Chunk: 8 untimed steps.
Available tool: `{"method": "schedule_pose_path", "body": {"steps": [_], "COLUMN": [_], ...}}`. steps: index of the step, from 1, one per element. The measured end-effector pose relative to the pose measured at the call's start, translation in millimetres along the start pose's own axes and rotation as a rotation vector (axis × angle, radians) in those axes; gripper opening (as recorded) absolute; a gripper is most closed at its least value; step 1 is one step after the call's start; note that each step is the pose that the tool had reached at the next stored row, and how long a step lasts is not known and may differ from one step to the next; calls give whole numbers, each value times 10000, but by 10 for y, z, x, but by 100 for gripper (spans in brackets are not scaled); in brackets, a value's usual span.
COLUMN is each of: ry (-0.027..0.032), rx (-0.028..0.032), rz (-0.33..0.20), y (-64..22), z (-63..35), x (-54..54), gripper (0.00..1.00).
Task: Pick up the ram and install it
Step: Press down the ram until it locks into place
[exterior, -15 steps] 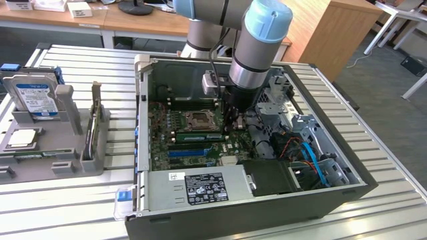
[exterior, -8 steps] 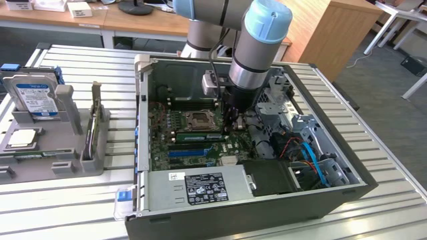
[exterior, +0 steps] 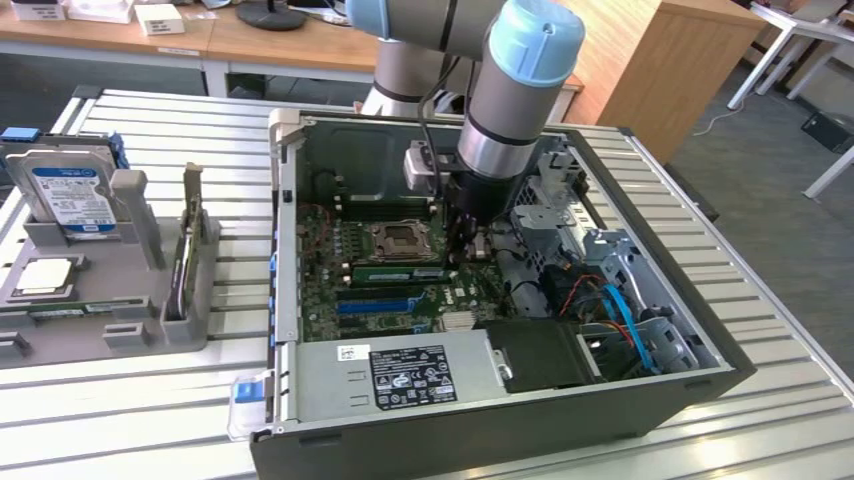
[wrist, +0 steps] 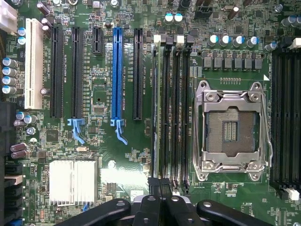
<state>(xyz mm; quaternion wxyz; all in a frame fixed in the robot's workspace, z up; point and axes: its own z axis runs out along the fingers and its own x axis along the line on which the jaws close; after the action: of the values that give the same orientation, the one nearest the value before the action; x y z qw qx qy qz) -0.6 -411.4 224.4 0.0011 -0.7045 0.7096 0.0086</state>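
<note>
A slatted metal table carries an open computer case lying on its side, with the motherboard facing up. The grey arm with pale blue joint caps comes down into the case from 12 o'clock in the exterior view.

At the case's 9 o'clock, apart from it, a grey holder tray carries a hard drive with a blue and white label standing upright, and a square silver processor chip lying flat at the drive's 6 o'clock.

On the board, the processor socket sits open near the middle. The ram is just at the socket's 6 o'clock, a narrow green stick standing on edge along the memory slots, which run between the socket and a blue expansion slot.

The gripper is at the ram's 3 o'clock end, low over the board. Its black fingers are closed fully together over the end of the memory slots. I cannot tell whether they pinch the stick or merely touch it.
</note>
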Motion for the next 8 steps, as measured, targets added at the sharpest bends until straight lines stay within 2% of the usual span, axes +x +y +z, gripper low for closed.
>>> {"method": "schedule_pose_path", "body": {"steps": [8], "ry": [12], "rx": [-5], "rz": [0], "y": [2], "z": [-175], "x": [-1], "gripper": [11]}}
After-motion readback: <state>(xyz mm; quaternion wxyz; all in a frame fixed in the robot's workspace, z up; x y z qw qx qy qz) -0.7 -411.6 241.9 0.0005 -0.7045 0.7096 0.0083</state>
